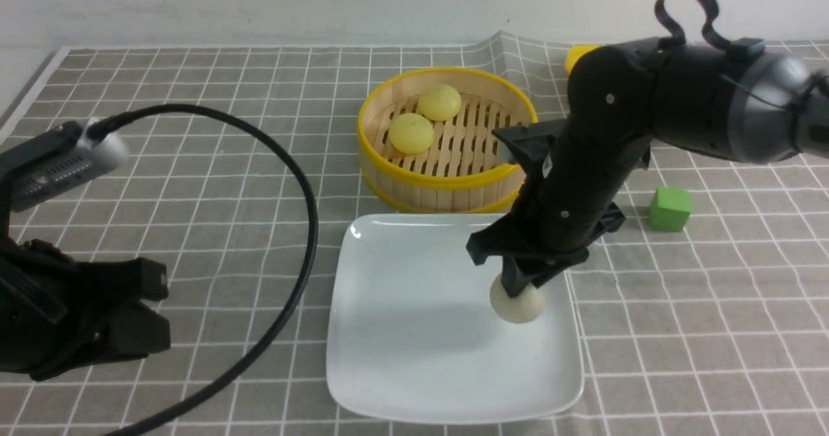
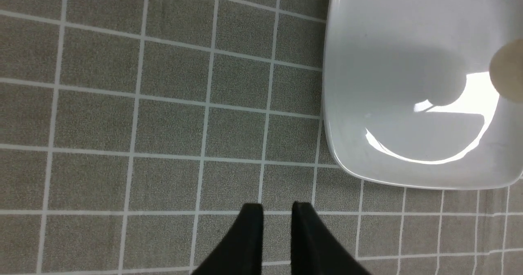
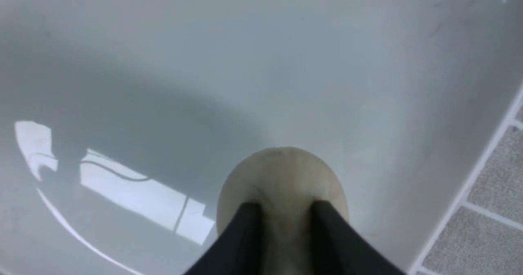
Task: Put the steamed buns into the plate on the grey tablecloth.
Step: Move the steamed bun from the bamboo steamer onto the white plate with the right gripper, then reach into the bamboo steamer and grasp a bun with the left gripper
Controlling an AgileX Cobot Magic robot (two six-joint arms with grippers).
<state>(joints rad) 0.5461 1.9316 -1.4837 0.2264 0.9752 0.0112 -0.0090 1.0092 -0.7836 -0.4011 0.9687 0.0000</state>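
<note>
Right gripper (image 1: 518, 287) is seen straddling the off-white bun (image 1: 521, 308), which is rested on the plate (image 1: 401, 358); whether it is clamped or released cannot be told. Farther back, two yellow buns (image 1: 411, 133) are left in the steamer (image 1: 447, 186).

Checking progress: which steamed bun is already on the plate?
The off-white bun at the right claw; the two yellow buns are in the bamboo steamer.
</note>
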